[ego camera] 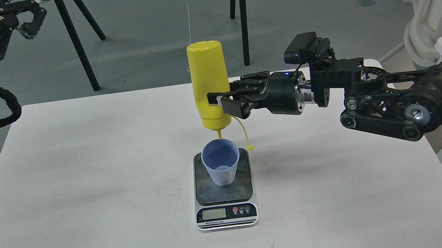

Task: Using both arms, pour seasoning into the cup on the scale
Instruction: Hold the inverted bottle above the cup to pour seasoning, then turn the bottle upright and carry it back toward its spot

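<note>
The yellow seasoning bottle point(209, 83) hangs upside down, nearly vertical, its nozzle tip just above the rim of the light blue cup point(221, 161). Its small tethered cap dangles to the right of the cup. My right gripper point(220, 105) is shut on the bottle's lower body, reaching in from the right. The cup stands upright on the dark plate of the scale point(225, 198) in the middle of the white table point(85, 193). My left gripper point(29, 17) is raised at the top left, far from the cup, its fingers spread and empty.
Black trestle legs point(76, 45) and a white cable stand on the floor behind the table. A white chair-like frame point(432, 6) is at the far right. The scale's LCD and buttons face the table's front edge.
</note>
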Robot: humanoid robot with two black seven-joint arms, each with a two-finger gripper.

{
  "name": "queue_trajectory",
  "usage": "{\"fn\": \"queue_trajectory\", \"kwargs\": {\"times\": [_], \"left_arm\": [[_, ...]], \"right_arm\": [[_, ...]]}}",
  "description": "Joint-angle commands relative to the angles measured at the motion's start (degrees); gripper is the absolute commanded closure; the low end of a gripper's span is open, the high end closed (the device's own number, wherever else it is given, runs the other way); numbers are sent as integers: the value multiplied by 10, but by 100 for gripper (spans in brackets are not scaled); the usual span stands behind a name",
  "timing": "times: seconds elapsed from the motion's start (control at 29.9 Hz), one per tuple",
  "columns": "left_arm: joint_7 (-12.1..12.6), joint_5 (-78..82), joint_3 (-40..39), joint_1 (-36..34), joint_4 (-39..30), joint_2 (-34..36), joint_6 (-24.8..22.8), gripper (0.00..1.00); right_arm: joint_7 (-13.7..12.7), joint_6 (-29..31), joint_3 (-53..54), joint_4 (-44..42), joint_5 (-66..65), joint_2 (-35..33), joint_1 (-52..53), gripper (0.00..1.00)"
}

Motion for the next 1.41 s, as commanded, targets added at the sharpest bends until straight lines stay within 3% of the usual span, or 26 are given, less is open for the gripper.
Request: {"fn": "queue_trajectory", "kwargs": {"times": [0.0,0.23,0.47,0.64,0.77,1.07,1.21,1.31,1.37], "left_arm": [[1,0,-1,0,0,6,-1,0],[1,0,-2,1,0,6,-1,0],[1,1,-2,1,0,9,-1,0],[2,1,-2,1,0,13,-3,0],[2,2,-2,1,0,13,-3,0],[1,2,-1,6,0,13,-5,0],[2,2,-1,7,-1,14,-5,0],[1,2,-1,12,-1,17,-5,0],[1,2,-1,13,-1,18,-4,0]], "right_arm": [[0,-1,0,-2,-1,2,-1,70],[4,2,10,18,25,-15,-2,69],[2,26,24,80,240,-99,-2,69],[3,100,84,121,395,-206,-35,69],[-5,195,138,126,597,-270,-97,69],[-3,330,149,124,927,-329,-209,70],[11,335,149,149,1031,-326,-271,71],[62,335,150,153,1047,-318,-320,70],[62,335,151,150,1048,-301,-358,70]]}}
